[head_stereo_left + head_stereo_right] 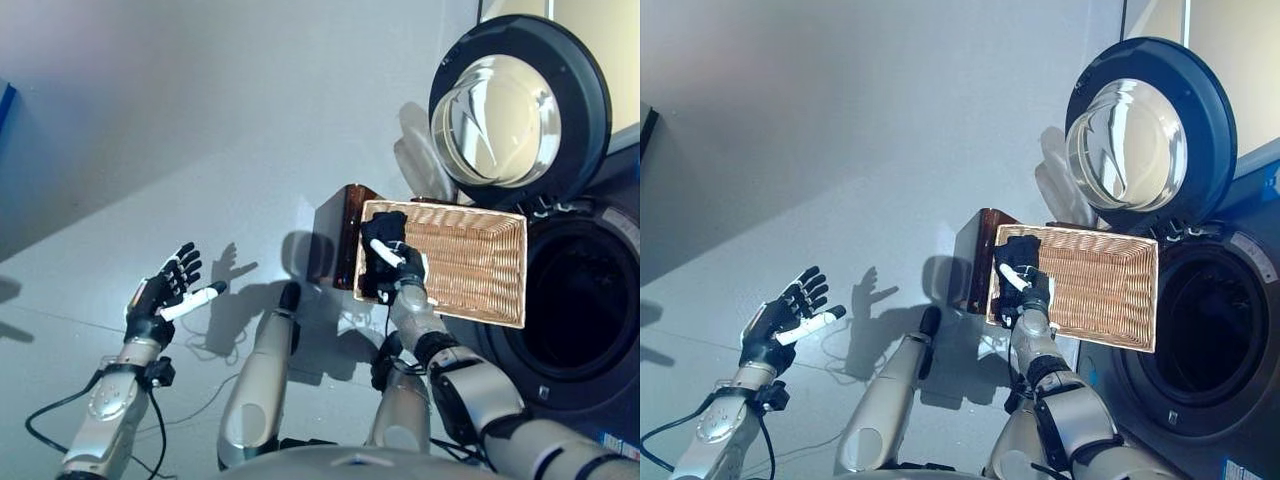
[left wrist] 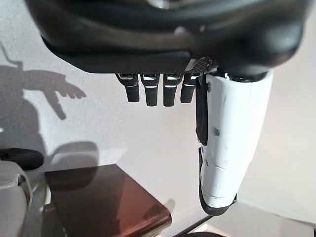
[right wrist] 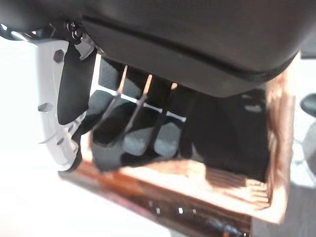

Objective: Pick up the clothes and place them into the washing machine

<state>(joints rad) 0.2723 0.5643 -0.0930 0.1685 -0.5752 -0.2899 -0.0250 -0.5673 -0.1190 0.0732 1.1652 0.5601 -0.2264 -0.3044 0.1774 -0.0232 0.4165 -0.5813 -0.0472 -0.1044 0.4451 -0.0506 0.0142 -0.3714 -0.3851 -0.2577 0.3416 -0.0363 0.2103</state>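
A wicker basket (image 1: 475,262) stands on a glossy brown box in front of the washing machine, whose drum opening (image 1: 585,300) is dark. The machine's round door (image 1: 520,105) is swung open above the basket. My right hand (image 1: 388,262) reaches over the basket's near rim. In the right wrist view its fingers (image 3: 140,133) curl into a dark cloth (image 3: 227,133) that lies inside the basket against its left side. My left hand (image 1: 165,292) hovers over the bare floor far to the left, fingers spread and holding nothing.
The glossy brown box (image 1: 338,232) sticks out at the basket's left side and also shows in the left wrist view (image 2: 106,200). Grey floor stretches to the left and beyond the basket.
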